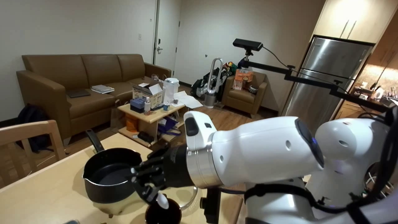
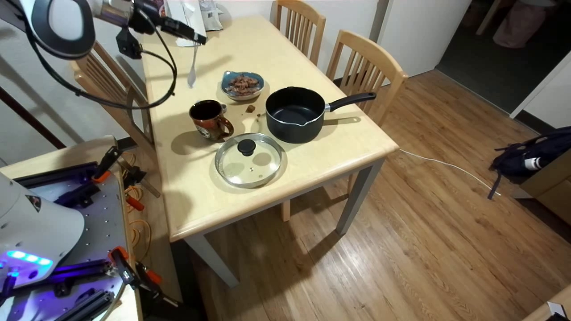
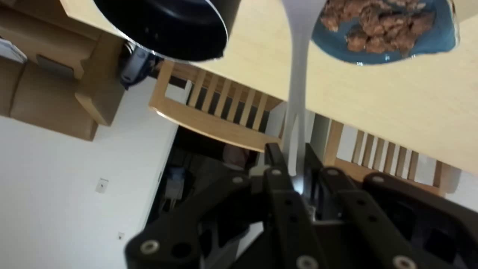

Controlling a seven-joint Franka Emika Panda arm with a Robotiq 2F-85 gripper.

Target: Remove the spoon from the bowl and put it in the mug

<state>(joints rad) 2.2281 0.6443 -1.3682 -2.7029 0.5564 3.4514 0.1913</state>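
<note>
Spoon point(image 3: 297, 89), one: hanging from my hand point(image 3: 292, 154), bowl end down, in the air above the table point(image 2: 214, 200). Mug point(image 2: 208, 125), one: upright on the table, apart from the spoon. Pot point(image 2: 296, 129), one: same table, near the mug, long handle pointing away from it. Hand, one: fingers point(image 3: 275, 158) closed to the handle's width, pinching the spoon between their tips.

Both exterior views grab the mug point(image 2: 205, 125): facing that sofa point(image 1: 99, 71) in an exterior view, down on the table point(image 2: 258, 44) in an exterior view. Wrist view's close, upside-down.
</note>
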